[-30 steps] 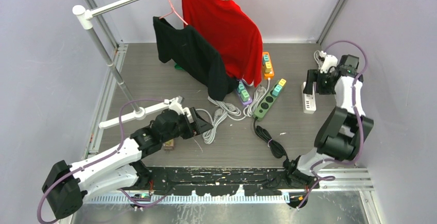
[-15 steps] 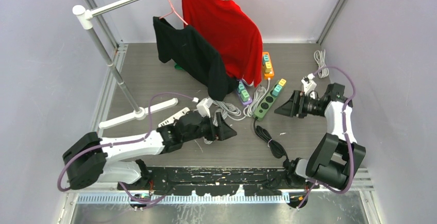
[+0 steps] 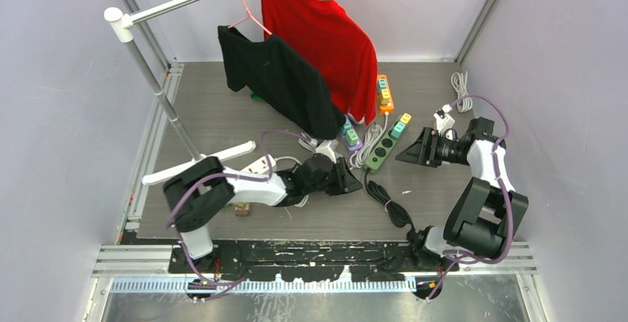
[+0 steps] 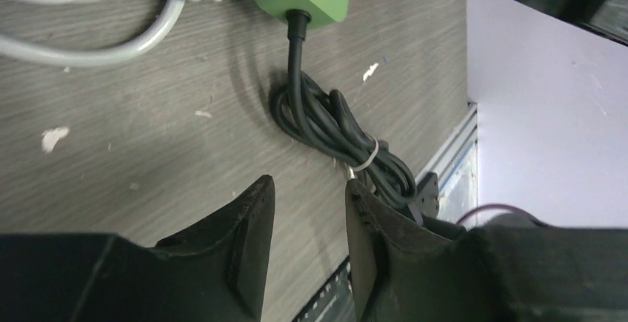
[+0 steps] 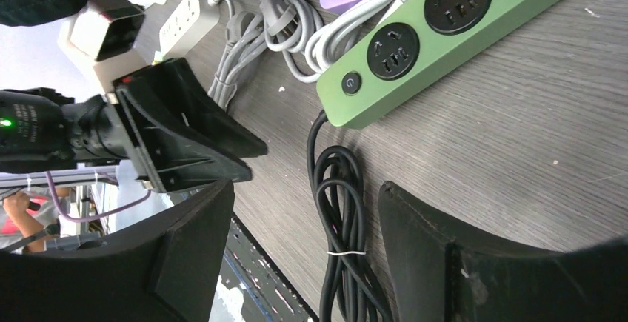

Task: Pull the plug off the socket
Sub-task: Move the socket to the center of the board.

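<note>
Approach looked to be the step in hand, since neither gripper held anything. Seen from above, the green power strip (image 3: 381, 146) lay near mid-table, running from 7 o'clock to 1 o'clock. A teal plug (image 3: 398, 127) and a yellow plug (image 3: 405, 118) were seated at its 1 o'clock end, and the 2 round sockets nearer the switch were bare. Which of the 2 plugs was meant, the pictures did not tell.

The left gripper (image 3: 354, 180) lay low at 8 o'clock from the strip's switch end, near it but apart. Its wrist view showed the fingers (image 4: 248, 240) set at a narrow gap with nothing between them, pointing at the bundled black cord (image 4: 337, 133). The right gripper (image 3: 409, 149) hung just beside the strip at 3 o'clock, its jaws spread wide and empty. A purple strip (image 3: 349, 135) with its own plugs sat at 9 o'clock from the green one.

Next, I judged, 1 gripper had to pin the strip's body flat. The other had to move to the 1 o'clock end, straddle a plug by its sides, close firmly and pull straight out of the socket. A slanted pull risked dragging the whole strip along.
</note>
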Controlling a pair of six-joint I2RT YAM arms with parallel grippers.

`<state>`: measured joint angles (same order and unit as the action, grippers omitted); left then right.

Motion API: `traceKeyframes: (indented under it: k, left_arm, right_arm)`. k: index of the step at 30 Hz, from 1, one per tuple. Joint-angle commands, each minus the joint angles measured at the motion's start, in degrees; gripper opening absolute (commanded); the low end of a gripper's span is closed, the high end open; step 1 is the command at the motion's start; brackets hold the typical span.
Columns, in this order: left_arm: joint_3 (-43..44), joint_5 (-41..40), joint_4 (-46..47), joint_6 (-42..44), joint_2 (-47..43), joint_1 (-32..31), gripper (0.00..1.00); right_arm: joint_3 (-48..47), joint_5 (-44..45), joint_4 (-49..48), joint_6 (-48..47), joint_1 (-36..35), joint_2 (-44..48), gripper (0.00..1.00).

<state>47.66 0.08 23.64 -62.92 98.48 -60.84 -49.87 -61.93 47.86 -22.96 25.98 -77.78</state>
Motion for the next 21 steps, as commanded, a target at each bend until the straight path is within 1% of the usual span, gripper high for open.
traceKeyframes:
  k: [1,5,9,10,14,15,16,17,21]
  left_arm:
    - [6.0,-3.1,5.4,-2.3,6.9,-0.5,0.4]
    - [11.5,-5.9,3.7,-3.0,12.4,-0.8,0.4]
    - [15.3,-7.8,1.9,-3.1,16.3,-0.8,0.39]
    - [16.1,-7.7,1.7,-2.8,17.1,-0.8,0.36]
    - [19.0,-6.0,0.0,-0.3,18.5,-0.6,0.15]
    - [19.2,-5.5,0.2,0.5,18.3,-0.6,0.08]
    - [19.4,-4.6,0.3,1.5,18.0,-0.6,0.04]
    - [19.4,-3.8,0.3,2.7,17.2,-0.6,0.01]
    - [15.5,-2.0,-1.0,7.1,10.8,-0.8,0.0]
  right_arm:
    - [-3.5,0.6,4.4,-3.3,0.0,-0.2,0.76]
    - [-2.1,1.1,2.7,-2.8,0.0,2.2,0.76]
    - [-1.9,0.9,3.0,-3.5,0.1,2.1,0.76]
    - [-2.0,0.8,3.3,-4.0,0.1,1.8,0.76]
    - [-2.3,0.8,5.0,-6.4,0.1,0.9,0.76]
    - [-2.2,0.7,5.1,-6.7,0.2,0.7,0.76]
    - [-2.3,0.5,5.4,-7.0,0.2,0.5,0.75]
    - [-2.5,0.3,5.9,-7.5,0.2,0.3,0.75]
    - [-2.8,-0.6,9.3,-11.8,0.4,0.8,0.75]
